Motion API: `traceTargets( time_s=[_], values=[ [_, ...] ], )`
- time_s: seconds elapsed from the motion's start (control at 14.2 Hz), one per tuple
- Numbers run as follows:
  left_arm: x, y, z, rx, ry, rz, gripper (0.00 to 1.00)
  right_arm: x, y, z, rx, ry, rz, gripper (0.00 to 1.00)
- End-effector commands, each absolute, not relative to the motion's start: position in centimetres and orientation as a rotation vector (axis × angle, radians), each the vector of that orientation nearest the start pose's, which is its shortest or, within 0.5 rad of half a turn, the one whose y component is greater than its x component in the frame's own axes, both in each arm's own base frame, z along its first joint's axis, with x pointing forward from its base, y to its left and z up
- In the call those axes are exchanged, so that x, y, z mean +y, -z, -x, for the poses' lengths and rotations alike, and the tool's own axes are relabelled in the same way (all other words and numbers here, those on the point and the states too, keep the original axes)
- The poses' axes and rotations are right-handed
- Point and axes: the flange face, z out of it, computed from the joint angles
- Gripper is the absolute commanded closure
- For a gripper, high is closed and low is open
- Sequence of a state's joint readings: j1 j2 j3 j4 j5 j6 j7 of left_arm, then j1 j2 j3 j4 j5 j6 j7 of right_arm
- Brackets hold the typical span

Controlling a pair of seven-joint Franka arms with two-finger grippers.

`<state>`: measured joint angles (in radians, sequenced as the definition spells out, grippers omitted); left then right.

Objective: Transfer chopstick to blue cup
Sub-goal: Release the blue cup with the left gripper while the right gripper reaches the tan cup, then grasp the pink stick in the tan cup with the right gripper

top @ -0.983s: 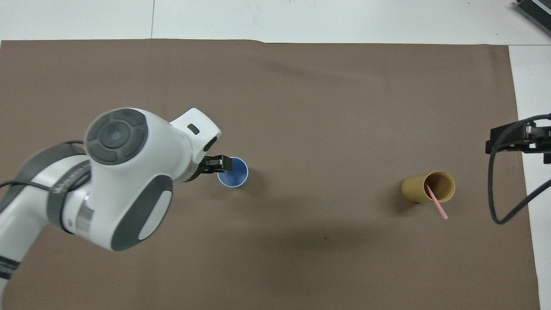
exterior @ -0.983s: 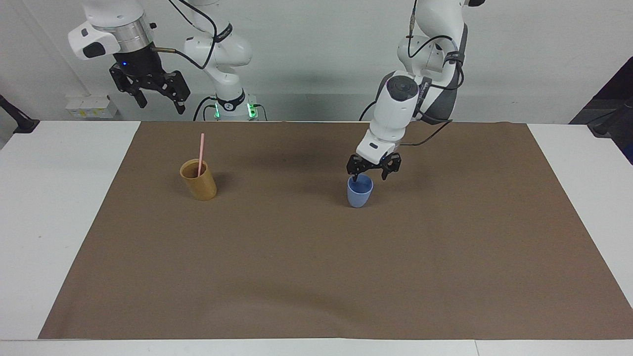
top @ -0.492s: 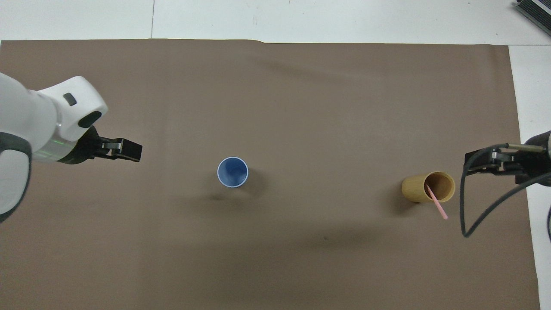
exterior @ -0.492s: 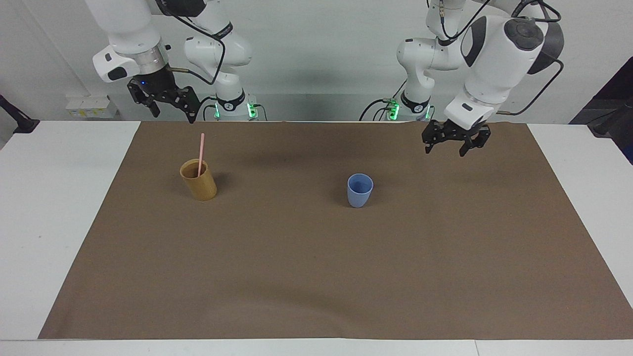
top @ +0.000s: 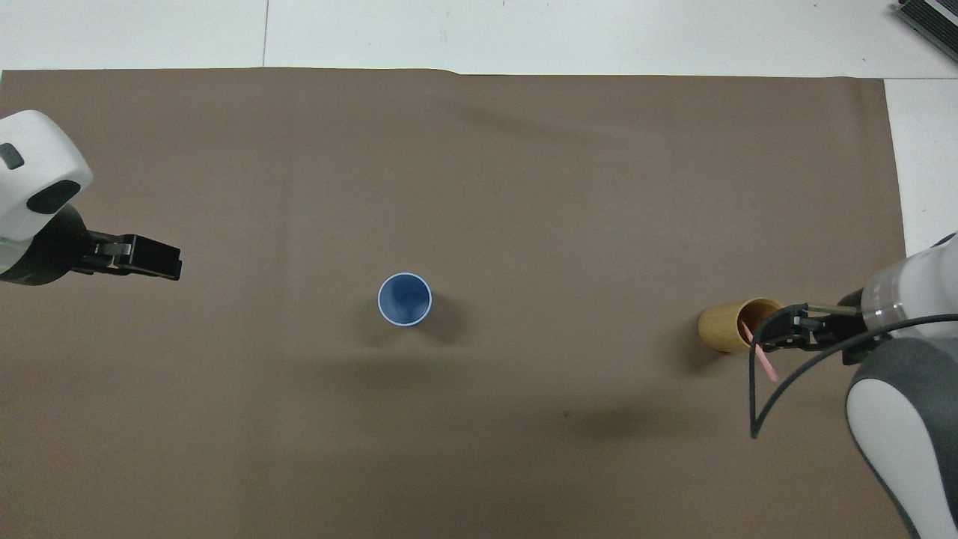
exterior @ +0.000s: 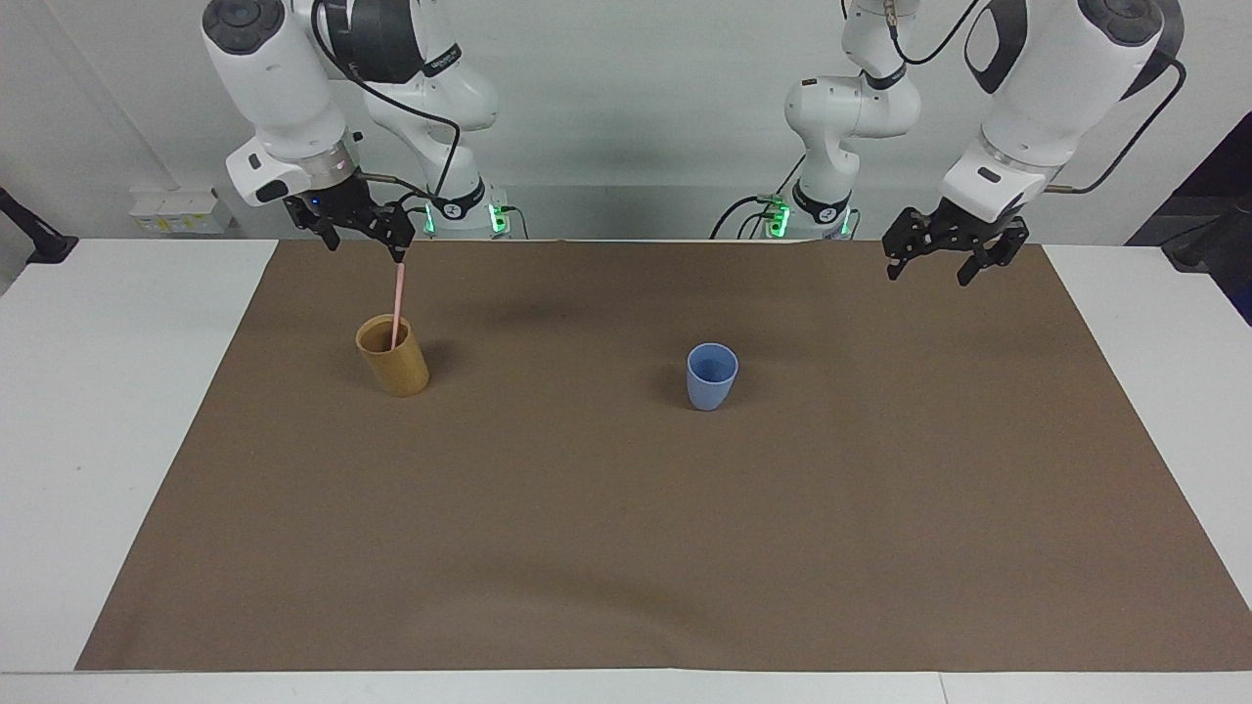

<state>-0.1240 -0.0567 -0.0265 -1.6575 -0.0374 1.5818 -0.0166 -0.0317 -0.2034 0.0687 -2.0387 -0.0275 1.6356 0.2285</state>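
Observation:
A pale pink chopstick (exterior: 397, 308) stands leaning in the tan cup (exterior: 393, 360) toward the right arm's end of the mat; its upper half sticks out above the rim. My right gripper (exterior: 365, 244) hangs open just above the stick's top end, with one fingertip (exterior: 399, 250) right over it and nothing between the fingers. In the overhead view the right gripper (top: 771, 334) covers part of the tan cup (top: 720, 328) and the chopstick (top: 768, 366). The blue cup (exterior: 711, 376) stands upright and empty mid-mat (top: 404, 299). My left gripper (exterior: 931, 266) is open, raised over the mat near the left arm's end (top: 166, 261).
A brown mat (exterior: 626, 548) covers most of the white table (exterior: 98, 391). The right arm's cable (top: 756, 408) loops down beside the tan cup. Both arm bases stand at the table's robot edge.
The left gripper pulled away from the blue cup and rose toward the left arm's end. The right gripper came down and over to the top of the chopstick. Cups and stick stayed put.

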Motion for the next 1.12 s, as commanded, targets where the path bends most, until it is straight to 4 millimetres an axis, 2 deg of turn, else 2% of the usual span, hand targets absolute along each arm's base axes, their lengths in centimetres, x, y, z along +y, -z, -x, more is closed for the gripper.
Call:
traceTargets(
  time_s=[0.0, 0.14, 0.28, 0.56, 0.7, 0.84, 1.05],
  values=[
    [-7.1, -62.9, -52.2, 0.211, -0.041, 3.152, 0.00, 1.8, -49.2, -45.7, 0.270, -0.313, 3.168, 0.00],
    [-6.3, -62.9, -52.2, 0.264, -0.049, 3.148, 0.00, 1.8, -47.9, -45.2, 0.265, -0.313, 3.169, 0.02],
    [-5.2, -62.9, -52.3, 0.250, -0.049, 3.149, 0.00, 1.8, -46.9, -45.0, 0.262, -0.321, 3.169, 0.09],
    [-4.4, -62.9, -52.3, 0.252, -0.051, 3.150, 0.00, 1.8, -46.8, -44.9, 0.237, -0.324, 3.169, 0.47],
    [-4.5, -63.0, -52.2, 0.252, -0.051, 3.149, 0.00, 1.8, -46.8, -44.9, 0.239, -0.329, 3.170, 0.80],
    [-4.4, -63.0, -52.2, 0.245, -0.049, 3.151, 0.00, 2.0, -46.9, -45.1, 0.232, -0.326, 3.171, 1.00],
    [-4.5, -63.0, -52.4, 0.245, -0.037, 3.152, 0.00, 2.0, -47.5, -45.3, 0.235, -0.321, 3.170, 1.00]
  ],
)
